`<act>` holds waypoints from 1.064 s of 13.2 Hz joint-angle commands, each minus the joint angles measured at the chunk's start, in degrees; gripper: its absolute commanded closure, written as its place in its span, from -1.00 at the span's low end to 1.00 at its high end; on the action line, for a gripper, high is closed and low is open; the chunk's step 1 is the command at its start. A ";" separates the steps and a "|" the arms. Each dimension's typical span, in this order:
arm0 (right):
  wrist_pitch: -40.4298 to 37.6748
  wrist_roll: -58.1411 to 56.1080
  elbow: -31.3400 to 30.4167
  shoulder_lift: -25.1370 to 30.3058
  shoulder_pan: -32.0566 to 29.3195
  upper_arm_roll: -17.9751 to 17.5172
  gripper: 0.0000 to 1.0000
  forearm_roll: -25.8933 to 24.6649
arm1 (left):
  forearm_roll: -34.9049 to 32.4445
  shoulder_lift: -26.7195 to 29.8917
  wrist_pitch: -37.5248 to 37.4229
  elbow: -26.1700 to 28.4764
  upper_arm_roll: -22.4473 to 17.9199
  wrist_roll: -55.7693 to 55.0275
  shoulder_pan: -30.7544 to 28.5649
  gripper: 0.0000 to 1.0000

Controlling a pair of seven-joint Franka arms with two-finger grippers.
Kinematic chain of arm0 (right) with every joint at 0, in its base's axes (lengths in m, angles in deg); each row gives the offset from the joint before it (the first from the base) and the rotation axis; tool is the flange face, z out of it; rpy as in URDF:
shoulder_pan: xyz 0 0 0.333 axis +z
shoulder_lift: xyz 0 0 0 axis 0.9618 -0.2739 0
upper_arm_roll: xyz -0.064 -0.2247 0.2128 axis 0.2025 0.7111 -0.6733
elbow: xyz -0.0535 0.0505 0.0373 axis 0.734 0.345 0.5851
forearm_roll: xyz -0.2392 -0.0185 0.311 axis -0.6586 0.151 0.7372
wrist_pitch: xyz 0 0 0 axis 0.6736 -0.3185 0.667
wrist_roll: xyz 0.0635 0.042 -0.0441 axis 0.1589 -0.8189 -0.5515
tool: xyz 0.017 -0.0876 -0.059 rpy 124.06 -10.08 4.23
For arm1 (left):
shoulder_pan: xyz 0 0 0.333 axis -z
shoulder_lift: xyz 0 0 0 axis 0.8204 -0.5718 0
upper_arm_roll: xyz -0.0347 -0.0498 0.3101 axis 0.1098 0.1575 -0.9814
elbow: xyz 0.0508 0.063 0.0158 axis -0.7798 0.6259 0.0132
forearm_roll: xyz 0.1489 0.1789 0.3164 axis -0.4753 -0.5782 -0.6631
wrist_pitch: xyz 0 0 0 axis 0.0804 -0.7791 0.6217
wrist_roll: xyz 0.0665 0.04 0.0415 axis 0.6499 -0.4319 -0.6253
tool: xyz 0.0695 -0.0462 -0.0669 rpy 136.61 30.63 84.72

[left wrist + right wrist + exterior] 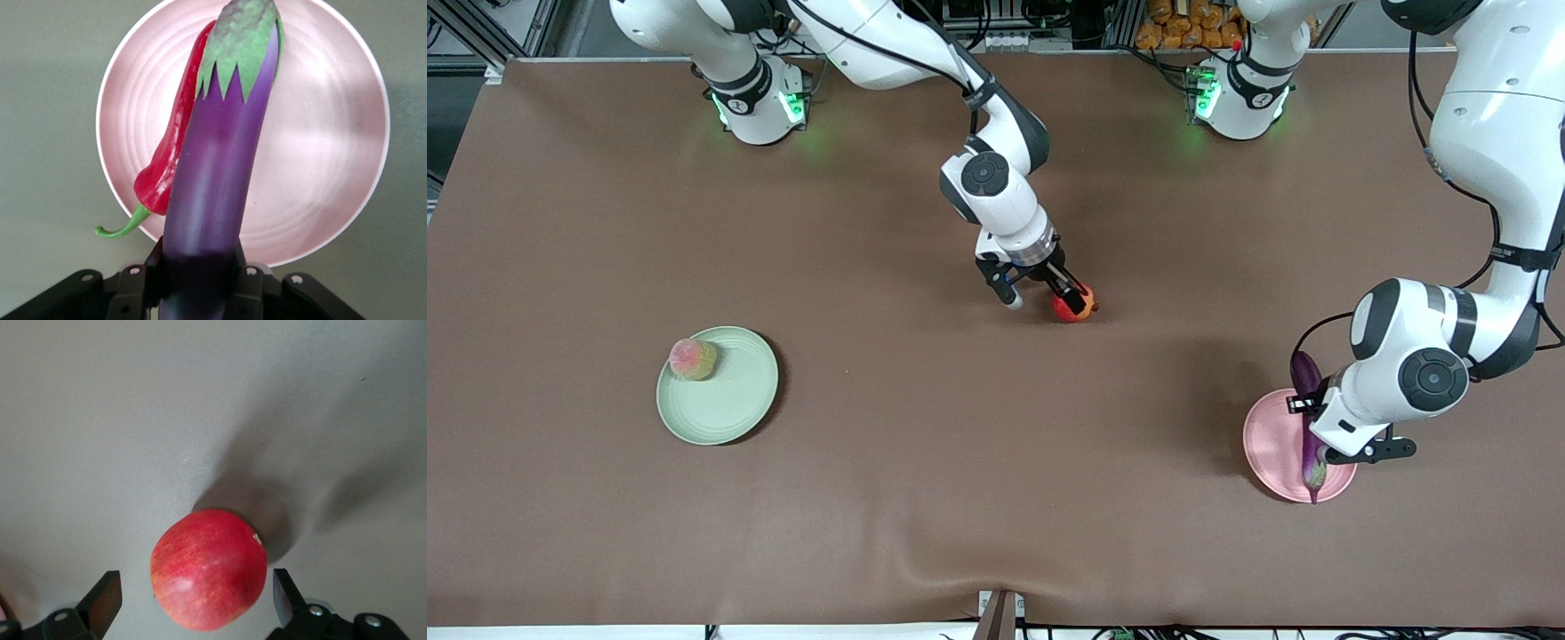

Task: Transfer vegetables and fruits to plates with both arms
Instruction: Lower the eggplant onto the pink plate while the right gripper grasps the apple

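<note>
My left gripper (199,268) is shut on the purple eggplant (220,153) and holds it just over the pale pink plate (320,167). The red chili pepper (170,153) lies on that plate beside the eggplant. In the front view the eggplant (1313,467) and pink plate (1267,444) show under the left gripper (1319,444); the chili is hidden there. My right gripper (1060,295) is open at mid table, a finger on each side of the red-orange apple (208,568), which rests on the cloth (1074,305). The peach (692,358) sits on the pale green plate (729,400).
The brown tablecloth (925,462) covers the whole table. The green plate lies toward the right arm's end, the pink plate toward the left arm's end. The robot bases (760,102) stand along the table edge farthest from the front camera.
</note>
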 commanded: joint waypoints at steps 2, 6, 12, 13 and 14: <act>1.40 4.02 1.80 -2.15 1.26 1.21 -0.17 -0.15 | -0.61 1.00 1.55 0.77 0.58 -0.12 0.54 -0.71; -0.43 3.68 2.69 -1.38 1.79 4.37 1.00 -1.02 | 0.27 5.99 0.15 0.68 0.76 -0.73 0.37 -1.00; -36.33 -7.44 13.05 5.12 -9.51 8.86 1.00 -0.24 | 8.16 19.78 -10.21 -3.10 1.02 0.50 -0.51 -1.00; -41.78 -13.40 12.88 7.31 -12.59 8.86 1.00 -0.32 | 10.70 22.07 -12.14 -3.97 1.02 0.50 -0.51 -1.00; -48.62 -20.85 12.53 9.60 -16.10 8.95 1.00 -0.41 | 12.55 24.18 -14.77 -4.59 1.02 0.50 -0.51 -1.00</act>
